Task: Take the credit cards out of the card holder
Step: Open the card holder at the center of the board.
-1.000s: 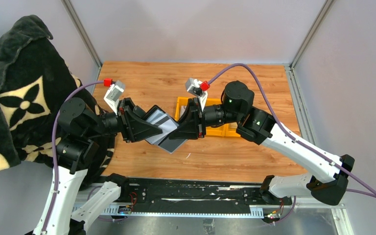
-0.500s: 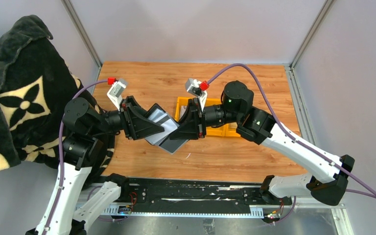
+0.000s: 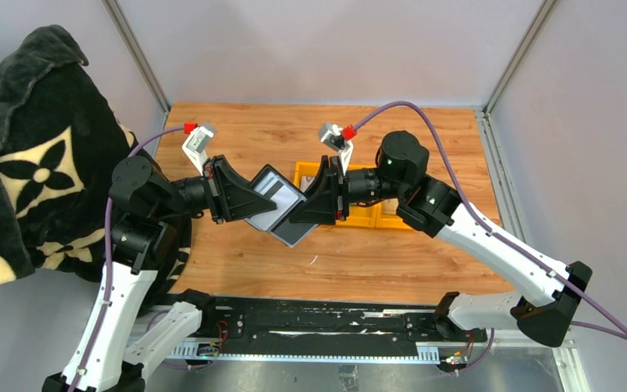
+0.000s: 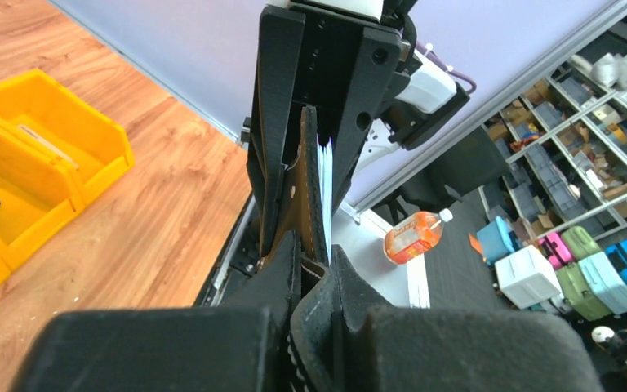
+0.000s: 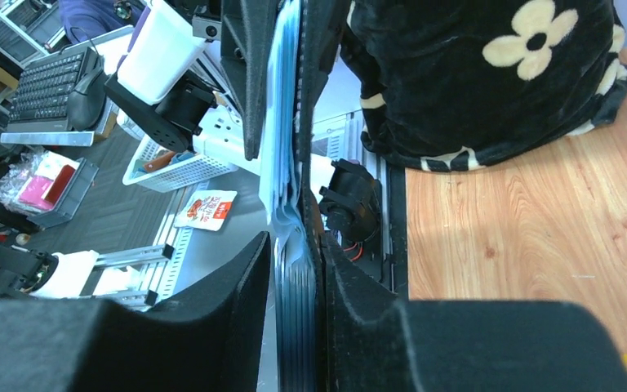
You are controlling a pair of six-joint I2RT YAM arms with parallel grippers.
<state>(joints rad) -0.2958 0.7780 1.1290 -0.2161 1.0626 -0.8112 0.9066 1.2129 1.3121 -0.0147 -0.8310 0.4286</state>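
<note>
1. The left hand (image 4: 313,273) is clamped tight on the card holder (image 4: 300,204), held in the air above the worktop (image 3: 375,261).
2. The right hand (image 5: 296,261) is opening at the holder's opposite end.

Bright, even light falls from above on the wooden table (image 3: 392,131), leaving only soft, faint shadows on it beneath the arms. In both wrist views the near fingers (image 4: 171,343) are dark and soft, and the room beyond the table seems slightly bent.
</note>
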